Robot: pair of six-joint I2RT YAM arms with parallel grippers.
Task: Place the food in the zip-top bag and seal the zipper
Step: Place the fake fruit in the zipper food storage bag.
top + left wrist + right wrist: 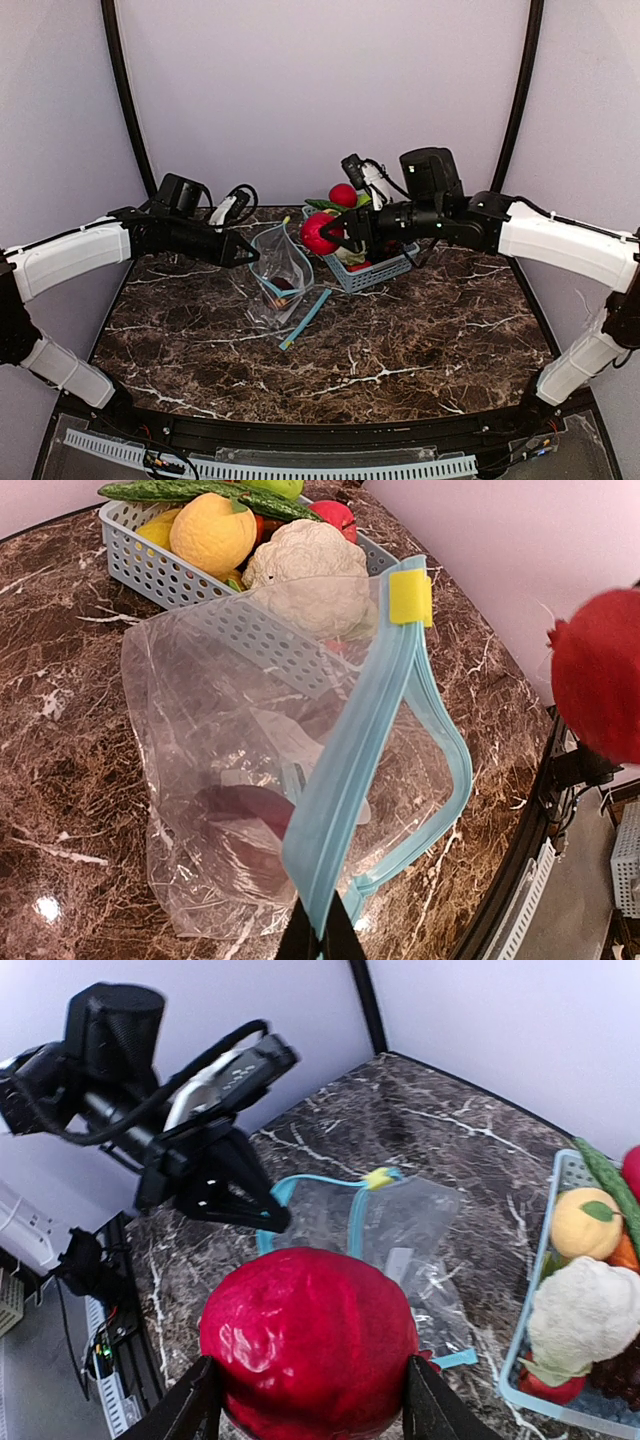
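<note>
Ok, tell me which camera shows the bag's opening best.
Left wrist: the bag fills the frame, its blue zipper rim gaping open. From the top it is small; in the right wrist view the red fruit hides part of it.

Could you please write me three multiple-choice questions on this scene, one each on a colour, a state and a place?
1. The tab on the bag zipper is: A yellow, B red, C black.
2. The right gripper is: A open, B shut on the red fruit, C shut on the bag.
3. The cauliflower lies: A in the bag, B in the right gripper, C in the basket.
Key: 1 A, the left wrist view shows it yellow; 2 B, it clamps the fruit on both sides; 3 C, it sits among the basket's produce.
</note>
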